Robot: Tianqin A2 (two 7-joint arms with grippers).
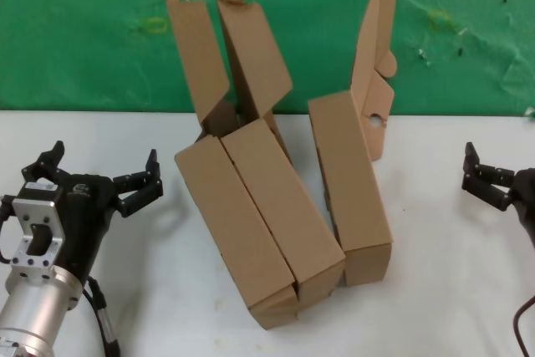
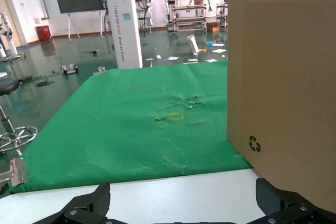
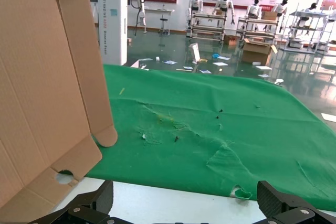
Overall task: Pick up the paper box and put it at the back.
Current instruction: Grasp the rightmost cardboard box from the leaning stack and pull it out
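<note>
The paper box point(image 1: 351, 186) is a long brown cardboard carton lying on the white table right of centre. Its hinged lid point(image 1: 374, 64) stands upright against the green cloth at the back point(image 1: 84, 39). In the right wrist view that lid point(image 3: 42, 103) fills one side, with the green cloth point(image 3: 210, 124) beyond. My right gripper point(image 1: 483, 180) rests open and empty on the table right of the box, and its fingers point(image 3: 92, 200) hold nothing. My left gripper point(image 1: 100, 175) sits open at the table's left, far from the box.
Two brown boxes point(image 1: 251, 223) with tall rounded-tab lids point(image 1: 221, 48) lie side by side between my left gripper and the paper box. One of them shows close by in the left wrist view point(image 2: 283, 77). The white tabletop point(image 1: 443, 307) is bare in front of the right arm.
</note>
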